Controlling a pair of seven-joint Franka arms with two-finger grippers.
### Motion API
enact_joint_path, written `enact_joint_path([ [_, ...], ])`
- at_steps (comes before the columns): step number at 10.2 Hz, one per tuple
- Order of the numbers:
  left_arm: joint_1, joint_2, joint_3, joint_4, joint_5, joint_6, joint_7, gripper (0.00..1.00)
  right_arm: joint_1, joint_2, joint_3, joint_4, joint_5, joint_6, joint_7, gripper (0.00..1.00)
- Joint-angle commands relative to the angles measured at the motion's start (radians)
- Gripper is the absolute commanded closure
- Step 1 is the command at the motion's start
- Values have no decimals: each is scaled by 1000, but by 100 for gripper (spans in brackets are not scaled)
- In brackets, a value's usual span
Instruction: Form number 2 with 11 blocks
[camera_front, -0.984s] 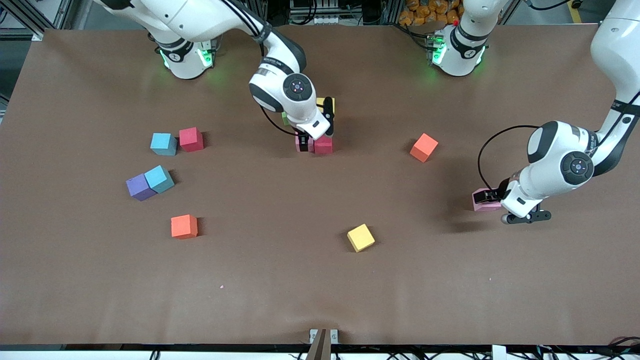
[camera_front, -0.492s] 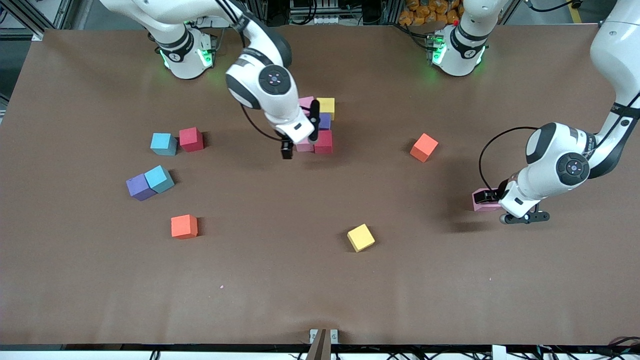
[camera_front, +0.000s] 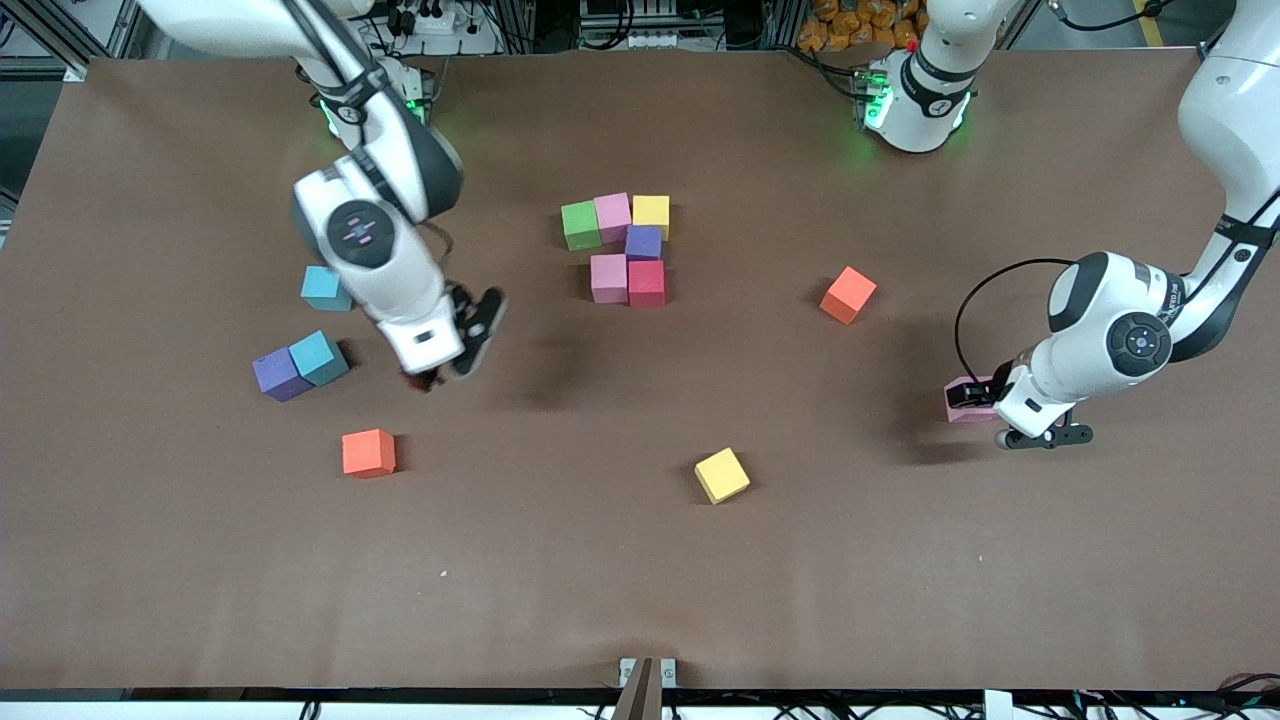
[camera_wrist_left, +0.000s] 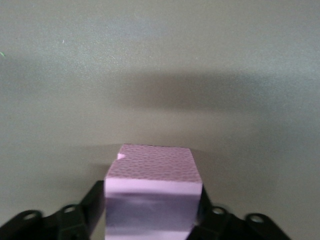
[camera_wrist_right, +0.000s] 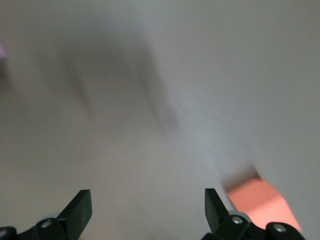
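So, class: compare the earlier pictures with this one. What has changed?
The right end effector, open, left the block cluster and swung toward the right arm's end, above the table near the light blue cubes. The left end effector began closing on the pink block. Loose blocks stayed.

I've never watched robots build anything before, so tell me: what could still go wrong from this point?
The left end effector is closing on a pink block, so the block might tilt or slip when lifted. The right end effector sweeps open above the table beside the light blue cubes, and it hides a red block; a low pass might knock them. The half-built number 2 has blocks packed edge to edge, so adding one could shove its neighbours.
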Motion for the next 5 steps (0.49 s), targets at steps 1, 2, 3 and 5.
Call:
enact_joint_path([
  [1,-9,9,0,9,32,7,-103,81,-68,43,-26,15,-16,75,-195,0],
  [2,-23,7,0,12,32,7,-162,87,-102,76,-36,18,-20,96,-231,0],
  [3,-52,7,0,32,32,7,-241,89,-131,108,-39,18,-20,140,-282,0],
  [5,-104,0,-1,54,32,6,-372,90,-133,141,-65,47,-11,170,-438,0],
])
